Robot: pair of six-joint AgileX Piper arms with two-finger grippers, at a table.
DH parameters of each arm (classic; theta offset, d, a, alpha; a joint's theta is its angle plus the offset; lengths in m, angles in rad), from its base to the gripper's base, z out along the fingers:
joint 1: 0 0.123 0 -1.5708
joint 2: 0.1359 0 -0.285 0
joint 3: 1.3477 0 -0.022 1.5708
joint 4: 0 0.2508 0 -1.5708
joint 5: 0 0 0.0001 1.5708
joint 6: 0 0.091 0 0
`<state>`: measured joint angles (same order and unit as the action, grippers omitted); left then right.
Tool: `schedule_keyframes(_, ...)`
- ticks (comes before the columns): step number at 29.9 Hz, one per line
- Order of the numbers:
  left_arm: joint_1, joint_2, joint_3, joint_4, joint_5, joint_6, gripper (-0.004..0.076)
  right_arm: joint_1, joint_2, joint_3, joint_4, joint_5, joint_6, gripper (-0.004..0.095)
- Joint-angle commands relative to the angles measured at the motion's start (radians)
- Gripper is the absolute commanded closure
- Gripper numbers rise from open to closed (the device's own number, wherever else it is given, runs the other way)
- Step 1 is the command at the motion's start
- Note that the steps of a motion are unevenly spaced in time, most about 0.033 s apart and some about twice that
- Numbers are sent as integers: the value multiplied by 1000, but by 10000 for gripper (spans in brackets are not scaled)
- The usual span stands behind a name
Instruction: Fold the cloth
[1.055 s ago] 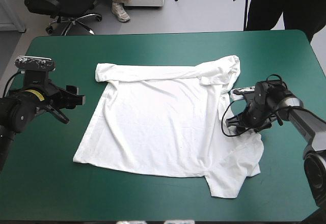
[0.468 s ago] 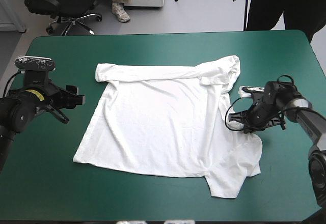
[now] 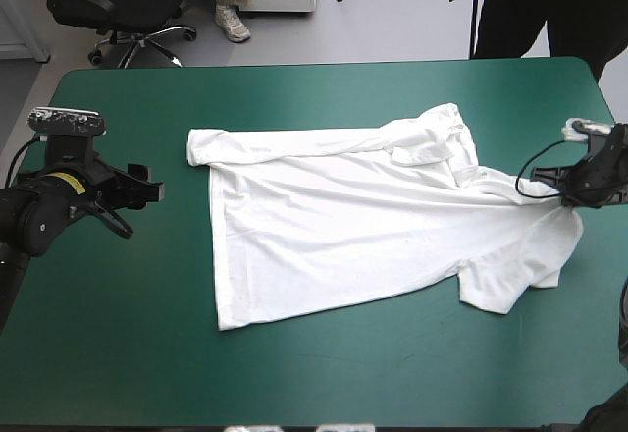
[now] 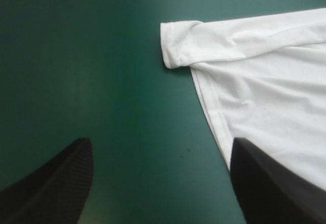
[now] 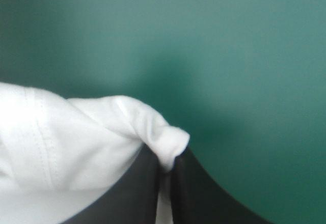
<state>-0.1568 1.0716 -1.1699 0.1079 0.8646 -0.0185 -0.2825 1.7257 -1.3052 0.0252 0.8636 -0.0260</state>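
The white short-sleeved T-shirt (image 3: 343, 226) is lying spread across the middle of the teal-green covered surface (image 3: 324, 383). Its body is mostly flat, with one hem corner reaching toward 10 o'clock and another toward 7 o'clock. Its 3 o'clock side is stretching in a taut ridge toward the right claw (image 3: 564, 196), which is sitting near the surface's 3 o'clock edge. That claw's black fingers are pressing almost together, with a fold of the white fabric pinched between them. The left claw (image 3: 134, 206) is hovering over bare cover at the T-shirt's 9 o'clock, clear of the cloth. Its fingers are standing wide apart and gripping nothing.

The step in hand looks like straightening the garment by its right side before any further fold is made. The top edge is lying doubled over the body. The next move is probably calling for the right claw to keep dragging the T-shirt alone toward the upper right.

The right wrist view is showing the pinch itself (image 5: 165, 158), with a stitched hem bunching beside the fingertips, which the high view is hiding behind the wrist. The left wrist view is showing the hem corner (image 4: 178, 43) and bottom hem ahead of the spread fingers. Only the high view is giving the whole layout, including the bunched collar toward 1 o'clock.
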Motion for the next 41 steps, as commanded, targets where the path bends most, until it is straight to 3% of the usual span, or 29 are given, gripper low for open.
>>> schedule_keyframes(1,-5,-14,-23,8,-66,-9,187,-25,8,-163,-44,-43,-9,925)
schedule_keyframes(22,-3,-10,-23,8,-66,-5,200,-25,410,-820,-67,-58,26,924)
schedule_keyframes(25,-3,-10,-23,8,-66,-5,239,-25,442,-871,-15,-70,-58,919)
schedule_keyframes(28,-3,-10,-23,8,-66,-5,276,-25,448,-878,38,-44,-107,789)
schedule_keyframes(33,-3,-10,-23,4,-64,-5,291,-34,455,-878,94,13,-110,304)
schedule_keyframes(35,-3,-10,-23,4,-59,-5,291,-43,448,-878,122,62,-107,275)
schedule_keyframes(38,-3,-10,-23,4,-59,37,291,-53,421,-878,146,143,-118,363)
schedule_keyframes(41,-3,-12,-23,4,-49,70,291,-62,380,-878,216,152,-164,419)
